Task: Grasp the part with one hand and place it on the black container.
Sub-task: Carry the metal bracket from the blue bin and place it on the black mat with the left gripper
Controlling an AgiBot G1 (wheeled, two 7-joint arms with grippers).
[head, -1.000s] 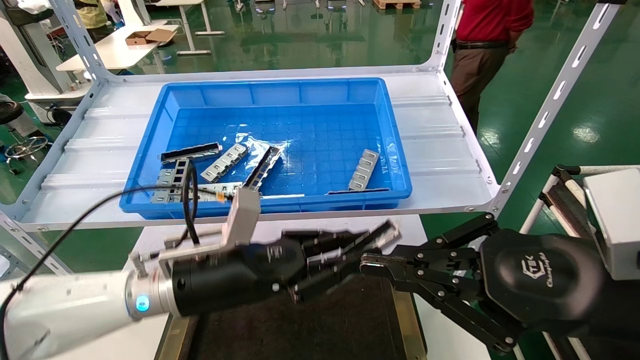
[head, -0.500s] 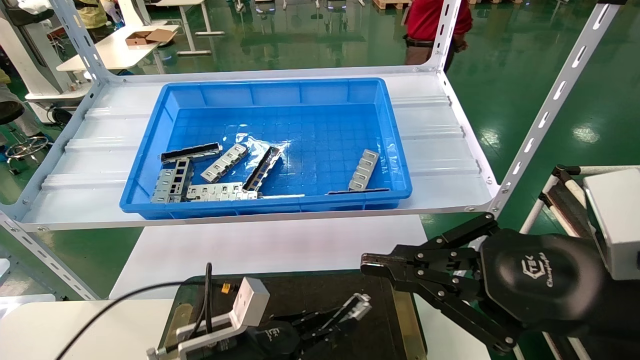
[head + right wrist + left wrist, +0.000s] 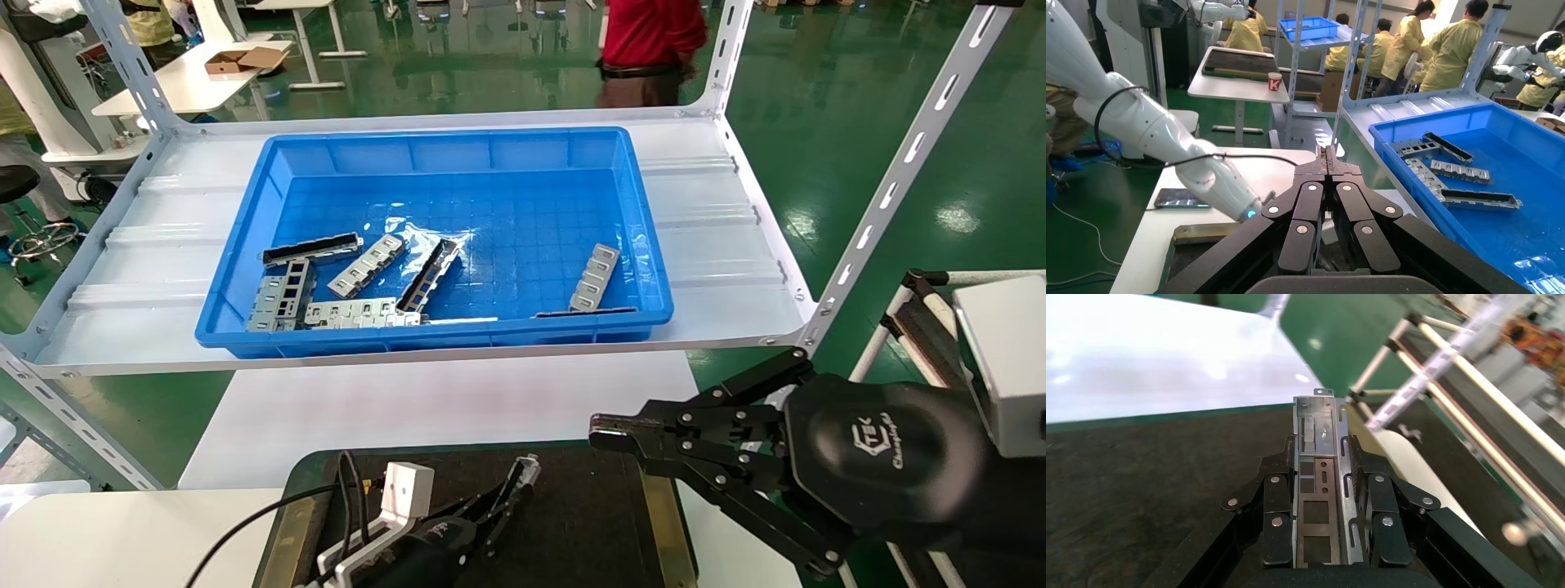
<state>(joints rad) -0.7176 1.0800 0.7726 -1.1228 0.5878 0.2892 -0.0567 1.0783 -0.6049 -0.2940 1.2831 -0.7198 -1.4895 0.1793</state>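
My left gripper [image 3: 500,500] is at the bottom of the head view, low over the black container [image 3: 588,523]. It is shut on the part [image 3: 525,470], a slim silver-grey channel whose end sticks out past the fingertips and points up and away. In the left wrist view the part [image 3: 1322,419] lies lengthwise between the fingers [image 3: 1277,484], with the container's matte surface [image 3: 1138,478] beneath. I cannot tell if the part touches the container. My right gripper [image 3: 606,431] is shut and empty, parked at the right beside the container; it also shows in the right wrist view [image 3: 1326,153].
A deep blue bin [image 3: 458,147] on the white shelf [image 3: 719,245] holds several more metal parts and plates. A white table [image 3: 449,400] lies between shelf and container. Slanted shelf posts [image 3: 899,171] stand at the right. A person in red walks behind the shelf.
My left gripper has dropped with the part from mid-height beside the right gripper down to just over the black container, drawing back toward me. The right arm has not moved.
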